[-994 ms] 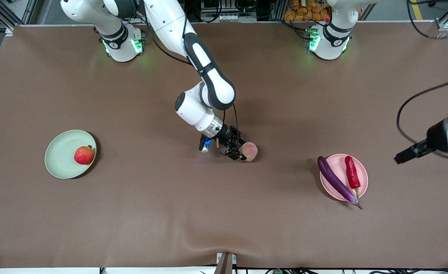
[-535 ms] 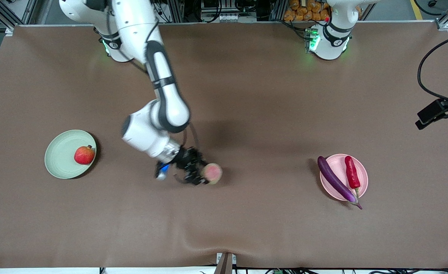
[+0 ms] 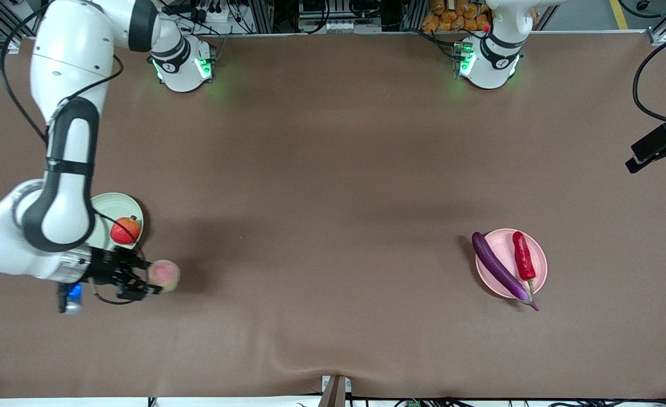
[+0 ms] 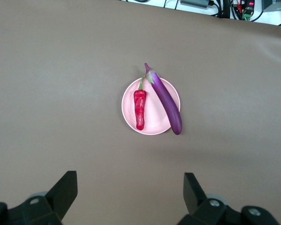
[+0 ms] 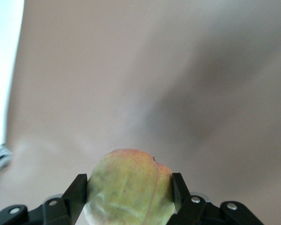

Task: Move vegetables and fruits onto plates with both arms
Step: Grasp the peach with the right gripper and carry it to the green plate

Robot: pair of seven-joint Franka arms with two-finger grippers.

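Observation:
My right gripper point(image 3: 153, 281) is shut on the round yellow-green fruit point(image 3: 165, 274), which hangs over bare table just off the rim of the pale green plate point(image 3: 113, 204). The fruit point(image 5: 129, 185) fills the gap between both fingers point(image 5: 78, 193). A red pomegranate point(image 3: 125, 230) lies on that plate, and the arm hides part of the plate. The purple eggplant point(image 3: 497, 265) and red chili point(image 3: 523, 255) lie on the pink plate point(image 3: 507, 247). My left gripper point(image 4: 130, 192) hangs open and empty high over the table, with the pink plate point(image 4: 154, 117) in its view.
The brown cloth has a raised wrinkle point(image 3: 288, 345) near the front camera's edge. A black cable point(image 3: 647, 90) loops at the left arm's end of the table, where the left gripper point(image 3: 656, 147) shows. The two arm bases point(image 3: 183, 65) stand along the edge farthest from the front camera.
My right arm has swung from the table's middle toward the green plate, carrying the fruit with it. The left gripper has drawn away from the pink plate toward the table's end.

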